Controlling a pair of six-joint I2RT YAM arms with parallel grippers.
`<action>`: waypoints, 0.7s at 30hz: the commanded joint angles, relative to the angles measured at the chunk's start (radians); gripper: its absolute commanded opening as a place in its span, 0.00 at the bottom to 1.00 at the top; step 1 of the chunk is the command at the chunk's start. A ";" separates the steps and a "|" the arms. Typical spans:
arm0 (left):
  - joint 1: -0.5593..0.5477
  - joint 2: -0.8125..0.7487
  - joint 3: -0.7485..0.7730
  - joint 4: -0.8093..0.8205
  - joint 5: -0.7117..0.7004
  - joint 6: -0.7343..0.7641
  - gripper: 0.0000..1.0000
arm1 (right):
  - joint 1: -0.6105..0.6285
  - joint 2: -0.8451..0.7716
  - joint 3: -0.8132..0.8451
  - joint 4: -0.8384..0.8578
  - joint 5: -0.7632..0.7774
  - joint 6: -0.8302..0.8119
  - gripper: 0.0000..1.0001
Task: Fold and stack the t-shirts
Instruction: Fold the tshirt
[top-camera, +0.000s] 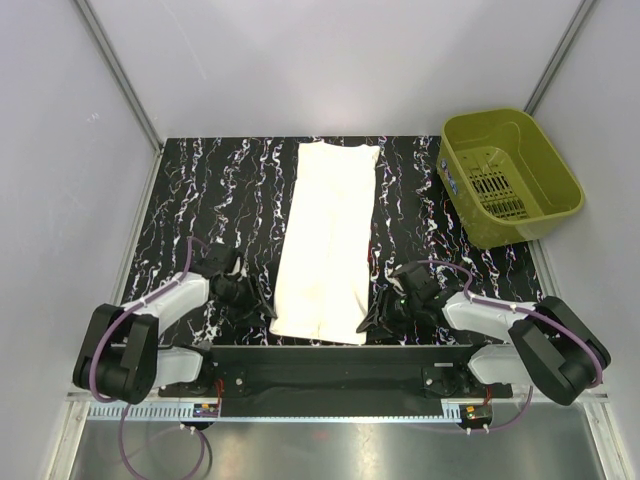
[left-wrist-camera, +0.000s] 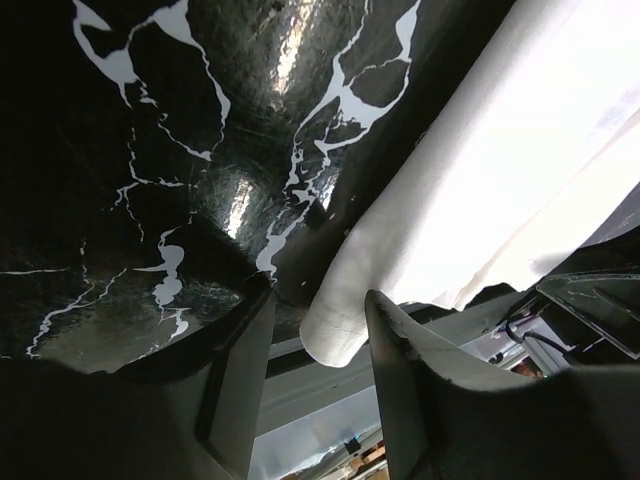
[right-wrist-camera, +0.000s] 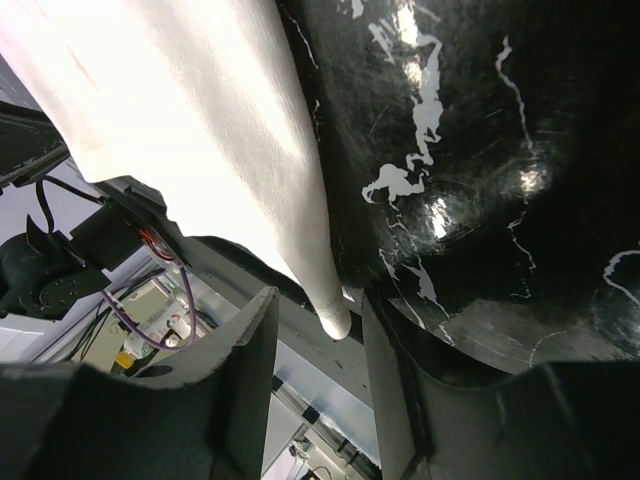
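One off-white t-shirt lies on the black marbled table, folded into a long narrow strip that runs from the far edge to the near edge, plain side up. My left gripper sits at the strip's near left corner. In the left wrist view that gripper stands open, the rolled corner of the t-shirt lying between its fingers and close against the right one. My right gripper is at the near right corner. It is also open, with the pointed cloth corner hanging loosely in the gap.
An olive-green plastic basket stands at the far right of the table. Grey walls close in the left, right and back sides. The black mounting rail of the arm bases runs just beyond the shirt's near edge.
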 joint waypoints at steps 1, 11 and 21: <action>-0.022 -0.019 -0.011 -0.037 -0.058 -0.006 0.49 | 0.015 0.005 -0.013 0.035 -0.001 0.007 0.46; -0.033 -0.113 0.024 -0.154 -0.151 -0.051 0.49 | 0.015 0.020 -0.039 0.065 -0.009 0.014 0.43; -0.033 -0.130 0.053 -0.131 -0.110 -0.016 0.54 | 0.015 0.020 -0.047 0.071 -0.007 0.014 0.42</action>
